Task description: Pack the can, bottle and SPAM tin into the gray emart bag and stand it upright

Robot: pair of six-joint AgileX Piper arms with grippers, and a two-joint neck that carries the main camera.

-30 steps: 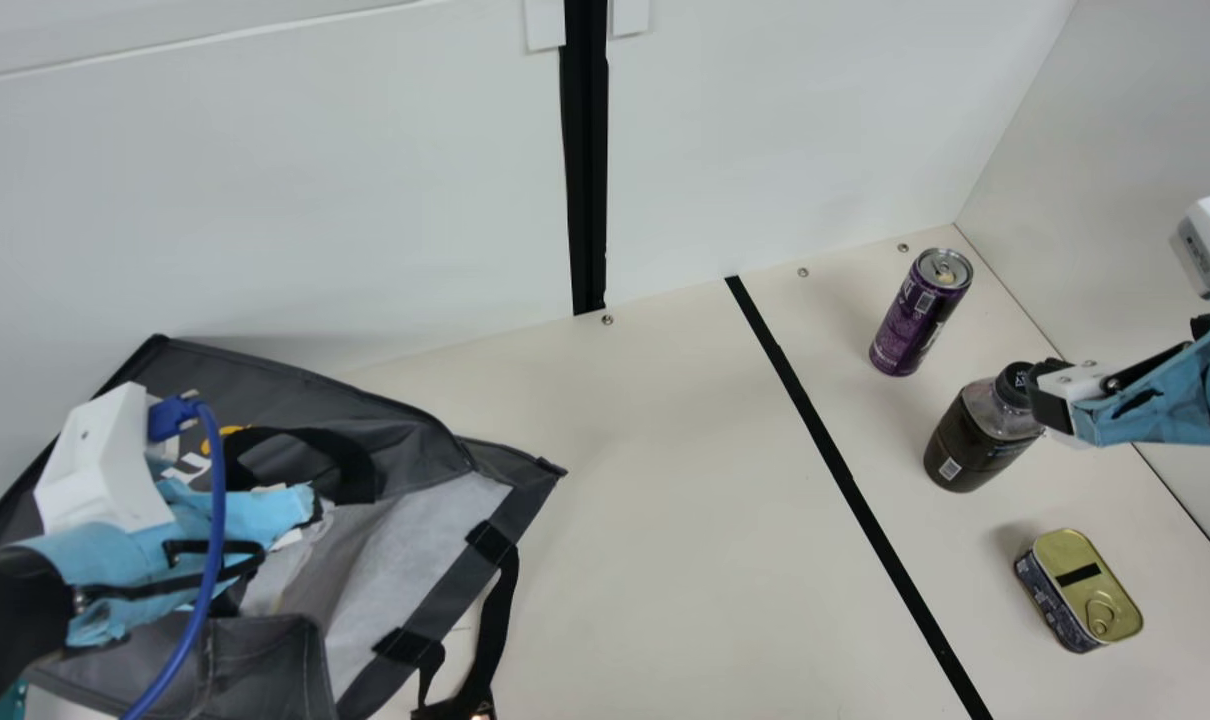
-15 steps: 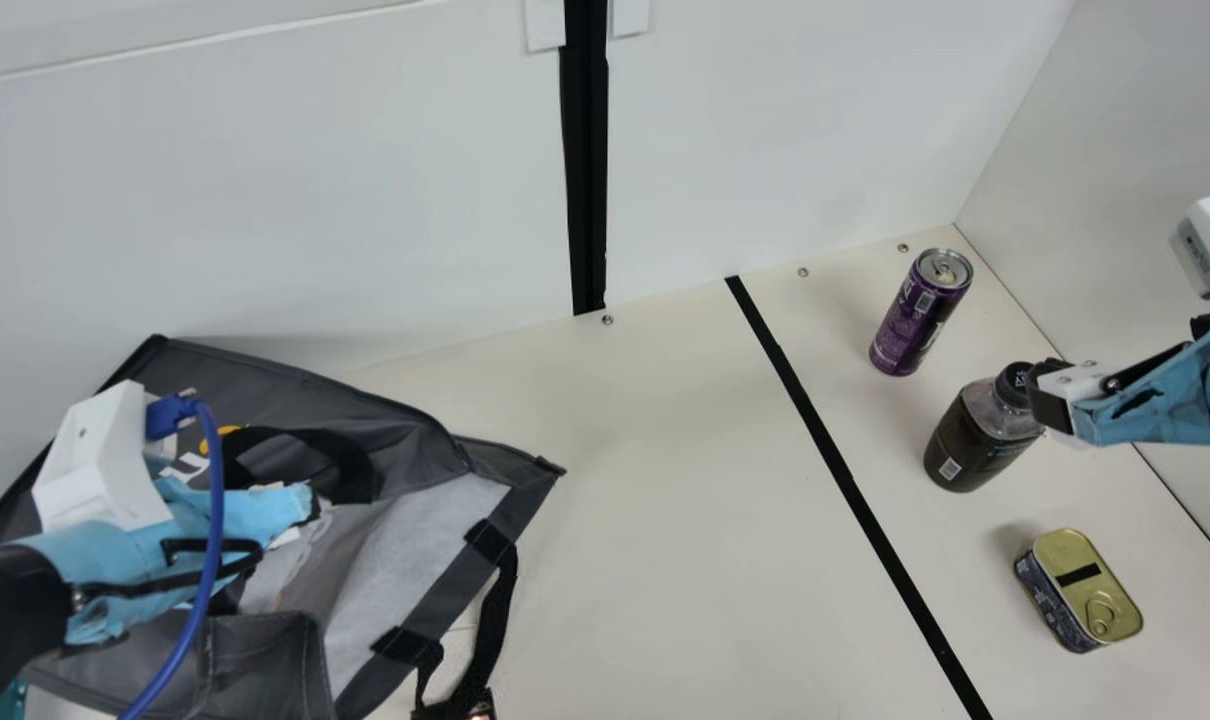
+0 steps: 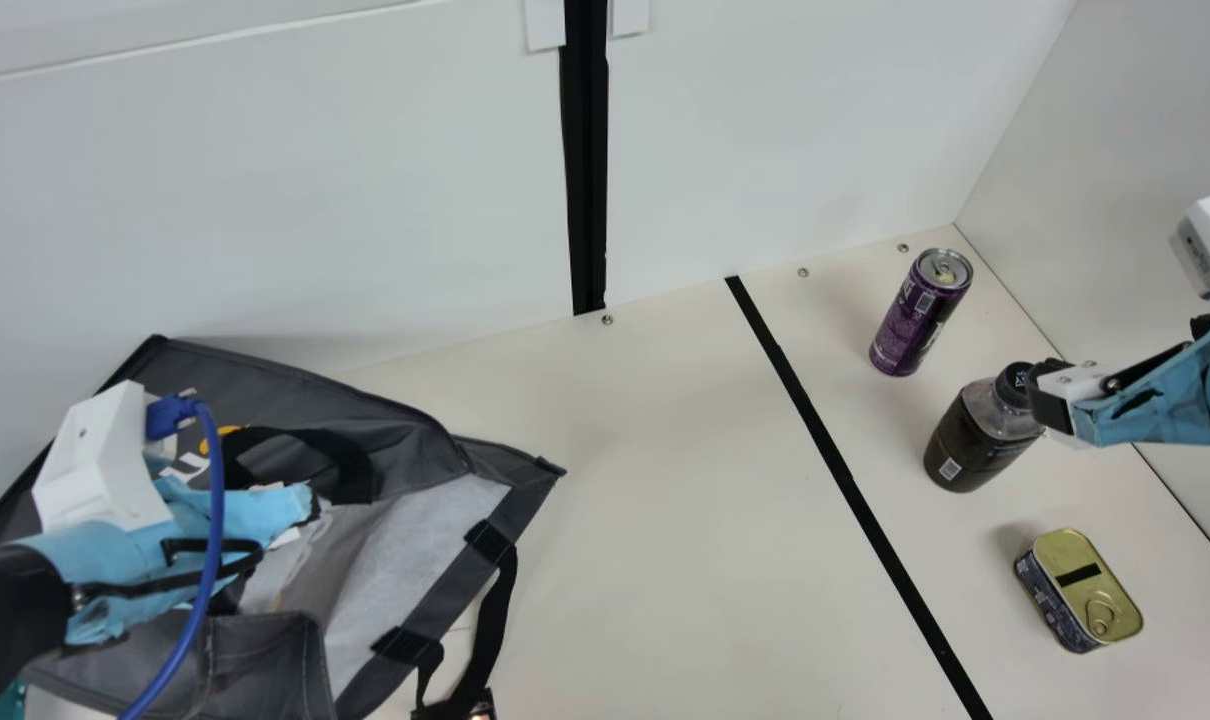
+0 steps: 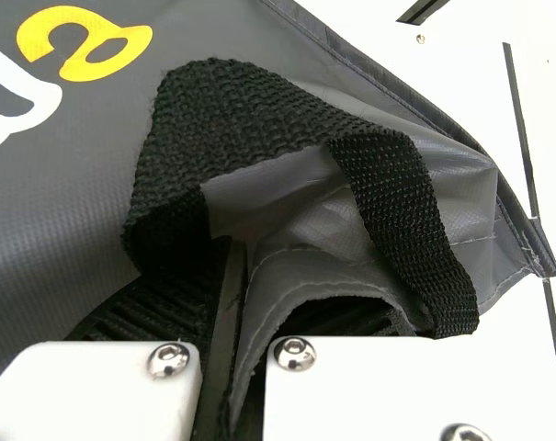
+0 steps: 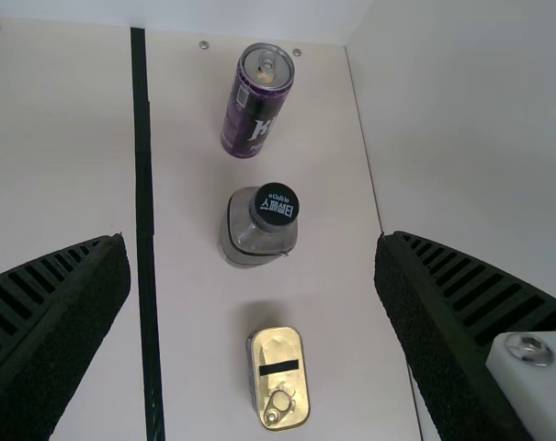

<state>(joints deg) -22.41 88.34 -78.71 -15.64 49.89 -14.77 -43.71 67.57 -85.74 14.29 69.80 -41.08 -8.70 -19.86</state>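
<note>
- The can [image 3: 920, 312], bottle [image 3: 983, 430] and SPAM tin [image 3: 1080, 590] sit on the table [image 3: 665, 560], at the main view's right.
- Right gripper [image 5: 252, 243]: released, spread wide above; best centre it squarely before closing (the bottle might tip).
- Left gripper [image 4: 233, 294]: apparently clenched on the gray emart bag [image 3: 415, 560]'s fabric; steady tension should help its mouth gape.

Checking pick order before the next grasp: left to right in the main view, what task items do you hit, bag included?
Gray fabric bag with black handles → purple metal can with silver top → dark-filled clear bottle with black cap → gold-topped rectangular tin
</note>
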